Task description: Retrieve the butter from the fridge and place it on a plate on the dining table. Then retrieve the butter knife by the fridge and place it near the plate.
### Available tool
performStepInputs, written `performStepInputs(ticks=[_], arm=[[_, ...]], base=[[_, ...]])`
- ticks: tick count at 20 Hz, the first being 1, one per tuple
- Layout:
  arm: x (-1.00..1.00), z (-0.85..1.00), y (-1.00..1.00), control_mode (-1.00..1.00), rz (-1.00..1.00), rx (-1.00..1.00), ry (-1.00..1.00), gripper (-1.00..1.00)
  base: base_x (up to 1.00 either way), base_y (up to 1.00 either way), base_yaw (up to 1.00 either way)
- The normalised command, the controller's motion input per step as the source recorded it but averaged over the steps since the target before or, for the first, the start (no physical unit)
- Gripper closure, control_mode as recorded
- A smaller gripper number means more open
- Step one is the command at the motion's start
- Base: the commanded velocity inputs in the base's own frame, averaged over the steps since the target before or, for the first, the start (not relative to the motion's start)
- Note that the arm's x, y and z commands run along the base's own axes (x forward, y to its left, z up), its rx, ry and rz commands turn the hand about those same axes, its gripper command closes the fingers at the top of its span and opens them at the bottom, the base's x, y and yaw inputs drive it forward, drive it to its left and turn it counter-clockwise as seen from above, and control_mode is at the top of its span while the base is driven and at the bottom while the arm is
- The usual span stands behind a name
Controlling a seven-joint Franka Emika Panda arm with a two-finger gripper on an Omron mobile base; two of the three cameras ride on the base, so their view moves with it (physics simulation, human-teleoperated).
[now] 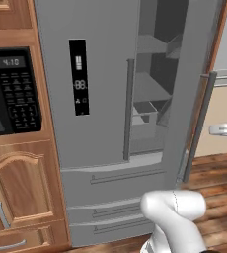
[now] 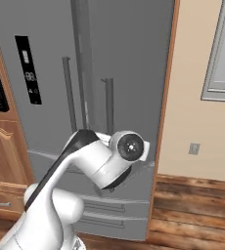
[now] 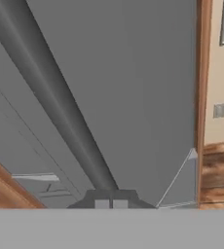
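Grey fridge (image 1: 100,99) stands with its right door (image 1: 194,84) swung partly open, shelves (image 1: 152,89) visible inside. Fingers (image 3: 111,204) are pressed together, empty, at the base of the door's long bar handle (image 3: 55,97), at 6 o'clock in the hand view.

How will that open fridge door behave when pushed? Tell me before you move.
The fridge door already stands ajar, so it would probably swing stiffly on its hinge rather than flex. It is tall, so likely heavy. Its long bar handle looks smooth, perhaps slippery.
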Motion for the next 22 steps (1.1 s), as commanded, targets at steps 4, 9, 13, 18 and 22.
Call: performStepInputs(ticks=[4,9,13,18,22], arm=[[-1.0,0.18,-1.0,-1.0,0.04,0.04,0.2,1.0],[-0.94,0.18,-0.17,-1.0,-0.13,-0.15,0.11,1.0],[-0.34,0.49,0.98,-1.0,-0.13,-0.4,0.1,1.0],[0.0,0.5,1.0,-1.0,-0.11,-0.49,0.04,-1.0],[0.13,0.51,1.0,-1.0,-0.06,-0.49,0.16,-1.0]], base=[[0.0,0.0,0.0],[0.0,0.0,0.0],[0.0,0.0,0.0],[0.0,0.0,0.0],[0.0,0.0,0.0]])
